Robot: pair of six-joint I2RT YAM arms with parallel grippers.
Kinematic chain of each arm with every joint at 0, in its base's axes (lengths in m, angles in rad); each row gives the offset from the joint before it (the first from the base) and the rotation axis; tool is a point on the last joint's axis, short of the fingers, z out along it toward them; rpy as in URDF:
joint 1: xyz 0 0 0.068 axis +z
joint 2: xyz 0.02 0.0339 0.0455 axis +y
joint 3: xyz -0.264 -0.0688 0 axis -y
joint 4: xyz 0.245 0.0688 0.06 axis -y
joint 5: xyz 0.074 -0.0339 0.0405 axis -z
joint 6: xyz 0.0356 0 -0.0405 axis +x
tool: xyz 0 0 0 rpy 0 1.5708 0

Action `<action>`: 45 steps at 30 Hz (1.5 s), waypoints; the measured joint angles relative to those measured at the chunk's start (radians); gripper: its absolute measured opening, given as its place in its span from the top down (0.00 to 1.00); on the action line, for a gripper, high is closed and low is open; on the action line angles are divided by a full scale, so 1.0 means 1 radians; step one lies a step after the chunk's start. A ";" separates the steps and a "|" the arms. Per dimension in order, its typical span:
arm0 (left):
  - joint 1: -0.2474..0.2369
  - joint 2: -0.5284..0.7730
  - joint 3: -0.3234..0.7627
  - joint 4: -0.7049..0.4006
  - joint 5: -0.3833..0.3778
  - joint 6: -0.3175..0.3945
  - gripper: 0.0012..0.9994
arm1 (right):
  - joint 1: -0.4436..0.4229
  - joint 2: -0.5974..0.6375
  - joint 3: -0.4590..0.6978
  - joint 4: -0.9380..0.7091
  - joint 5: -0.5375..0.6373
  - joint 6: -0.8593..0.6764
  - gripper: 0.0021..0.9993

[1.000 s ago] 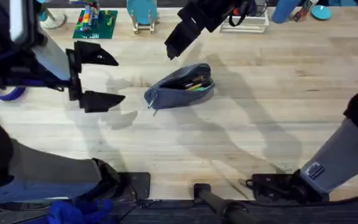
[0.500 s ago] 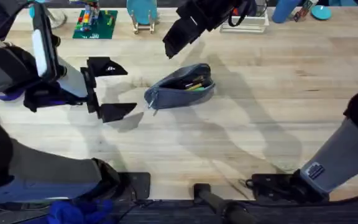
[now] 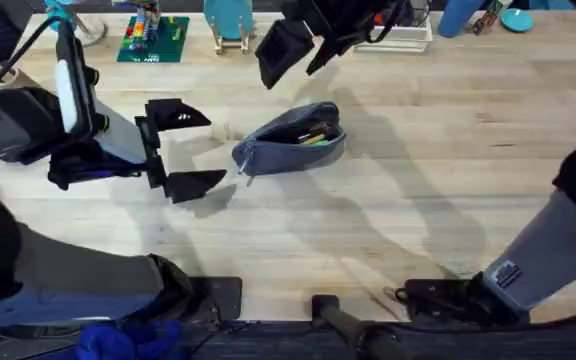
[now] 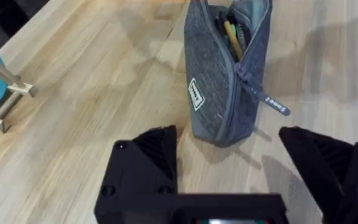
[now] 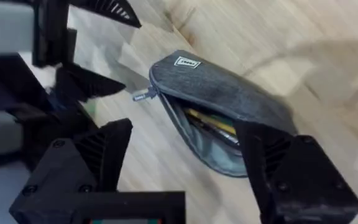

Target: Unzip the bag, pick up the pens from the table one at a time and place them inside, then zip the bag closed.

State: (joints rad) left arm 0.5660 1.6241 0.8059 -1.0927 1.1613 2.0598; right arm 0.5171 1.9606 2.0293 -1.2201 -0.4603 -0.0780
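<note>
The blue-grey bag (image 3: 290,139) lies on the table (image 3: 418,200) near the middle, its zipper open. A yellow pen (image 4: 231,37) and a dark pen beside it sit inside the bag (image 4: 219,81); the yellow pen (image 5: 211,121) also shows in the right wrist view. The zipper pull (image 4: 267,99) hangs out at the bag's near-left end. My left gripper (image 3: 190,147) is open just left of that end, holding nothing. My right gripper (image 3: 290,55) hovers open above and behind the bag (image 5: 219,106), empty.
Along the far edge stand a green board with small parts (image 3: 153,38), a teal disc on a wooden stand (image 3: 229,22), a white rack (image 3: 398,35) and blue items (image 3: 458,18). A blue tape roll (image 3: 8,150) lies at the far left.
My left gripper has moved right, toward the bag's zipper end. The right gripper has turned slightly in place. The bag has not moved.
</note>
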 joint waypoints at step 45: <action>-0.050 0.000 0.000 0.024 -0.055 0.000 0.01 | 0.577 -0.174 0.032 -0.307 0.772 1.262 0.01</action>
State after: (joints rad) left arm 0.5156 1.6241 0.8059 -1.0691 1.1061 2.0598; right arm 1.0945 1.7870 2.0617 -1.5268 0.3120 1.1839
